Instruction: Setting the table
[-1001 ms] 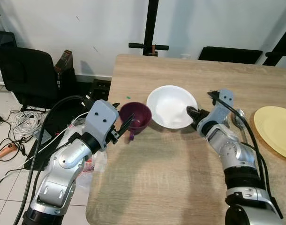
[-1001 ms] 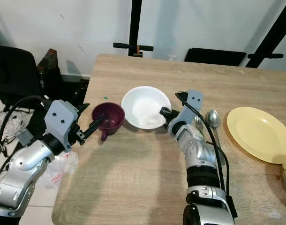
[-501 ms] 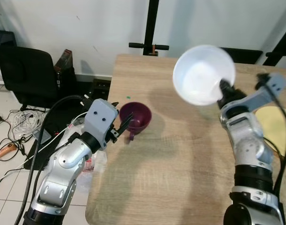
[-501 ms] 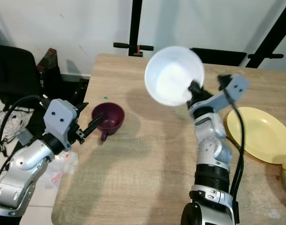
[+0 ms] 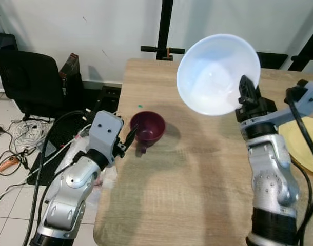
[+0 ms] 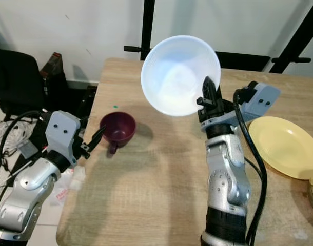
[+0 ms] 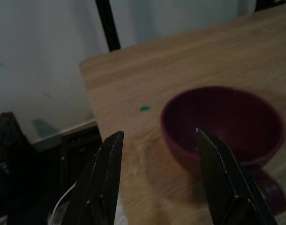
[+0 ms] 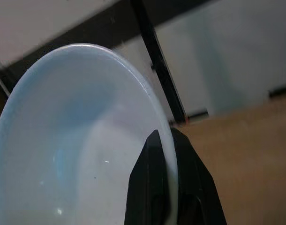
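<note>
My right gripper (image 5: 246, 91) is shut on the rim of a white bowl (image 5: 215, 74), held high above the wooden table (image 5: 197, 179) and tipped toward me. In the right wrist view the bowl's rim (image 8: 152, 110) sits pinched between the two black fingers (image 8: 145, 187). A dark purple cup (image 5: 148, 128) with a handle stands on the table near its left edge. My left gripper (image 5: 126, 141) is open just left of the cup, level with it, not touching. In the left wrist view the cup (image 7: 222, 124) lies ahead past the spread fingers (image 7: 105, 173).
A yellow plate (image 6: 282, 146) lies on the table at the right. A black office chair (image 5: 31, 82), cables and a black stand (image 5: 164, 31) are off the table's left and far sides. A small green speck (image 5: 140, 106) marks the tabletop behind the cup.
My right gripper has lifted the bowl off the table and raised it high, tilting it toward the camera. The left gripper has drawn back slightly from the cup.
</note>
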`<state>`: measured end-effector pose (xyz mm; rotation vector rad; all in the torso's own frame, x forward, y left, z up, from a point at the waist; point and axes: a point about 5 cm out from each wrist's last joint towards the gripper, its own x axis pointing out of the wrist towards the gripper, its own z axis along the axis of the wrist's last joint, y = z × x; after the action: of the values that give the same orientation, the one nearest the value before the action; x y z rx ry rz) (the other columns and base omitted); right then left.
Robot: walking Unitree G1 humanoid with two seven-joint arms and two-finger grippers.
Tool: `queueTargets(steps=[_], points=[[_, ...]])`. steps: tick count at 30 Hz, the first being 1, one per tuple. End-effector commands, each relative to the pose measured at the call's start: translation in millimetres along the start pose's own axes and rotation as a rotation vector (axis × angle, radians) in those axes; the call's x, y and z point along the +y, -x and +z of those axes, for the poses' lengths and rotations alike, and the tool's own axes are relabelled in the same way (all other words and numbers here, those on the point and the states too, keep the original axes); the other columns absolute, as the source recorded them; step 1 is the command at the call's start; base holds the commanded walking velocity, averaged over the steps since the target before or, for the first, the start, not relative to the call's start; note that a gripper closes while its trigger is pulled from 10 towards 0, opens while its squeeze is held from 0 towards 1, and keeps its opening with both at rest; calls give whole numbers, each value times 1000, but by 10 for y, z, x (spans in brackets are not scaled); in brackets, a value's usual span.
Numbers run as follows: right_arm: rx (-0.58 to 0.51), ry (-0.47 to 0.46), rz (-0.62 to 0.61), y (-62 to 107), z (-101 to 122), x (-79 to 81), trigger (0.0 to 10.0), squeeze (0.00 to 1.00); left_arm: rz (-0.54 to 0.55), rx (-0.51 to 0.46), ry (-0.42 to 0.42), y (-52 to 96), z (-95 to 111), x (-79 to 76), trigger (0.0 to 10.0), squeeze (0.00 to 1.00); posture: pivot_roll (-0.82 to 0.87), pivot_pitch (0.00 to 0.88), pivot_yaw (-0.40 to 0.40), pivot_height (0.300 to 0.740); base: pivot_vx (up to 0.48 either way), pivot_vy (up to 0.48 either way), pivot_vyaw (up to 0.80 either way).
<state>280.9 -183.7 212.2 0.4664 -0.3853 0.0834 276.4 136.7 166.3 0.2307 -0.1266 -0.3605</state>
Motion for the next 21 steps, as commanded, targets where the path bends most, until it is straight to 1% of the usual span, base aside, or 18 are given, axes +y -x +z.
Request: queueTargets(steps=[1, 3, 6, 9, 12, 16, 20, 21], points=[[5, 36, -8, 75, 15, 20, 10000, 0, 3, -3, -12, 27, 23, -10, 10000, 0, -87, 38, 13, 740, 0, 0, 0], [9, 60, -25, 123, 3, 11, 10000, 0, 3, -6, -15, 37, 33, -8, 10000, 0, -91, 39, 19, 740, 0, 0, 0], [4, 86, -37, 136, 0, 0, 10000, 0, -1, -7, -18, 42, 37, -12, 10000, 0, -91, 39, 19, 740, 0, 0, 0], [-7, 169, -64, 158, -41, -24, 10000, 0, -2, -7, -19, 49, 44, -27, 10000, 0, -92, 36, 29, 740, 0, 0, 0], [12, 182, -58, 184, -95, -25, 10000, 0, 0, -9, -17, 45, 52, -25, 10000, 0, -88, 32, 31, 740, 0, 0, 0], [79, 187, -49, 306, -223, -11, 10000, 0, 17, -14, -14, 48, 60, 3, 10000, 0, -89, 27, 31, 740, 0, 0, 0], [91, 201, -45, 322, -240, -9, 10000, 0, 23, -14, -12, 50, 55, 10, 10000, 0, -92, 25, 30, 740, 0, 0, 0], [92, 231, -31, 303, -235, -16, 10000, 0, 30, -14, -6, 45, 55, 11, 10000, 0, -92, 25, 30, 740, 0, 0, 0]])
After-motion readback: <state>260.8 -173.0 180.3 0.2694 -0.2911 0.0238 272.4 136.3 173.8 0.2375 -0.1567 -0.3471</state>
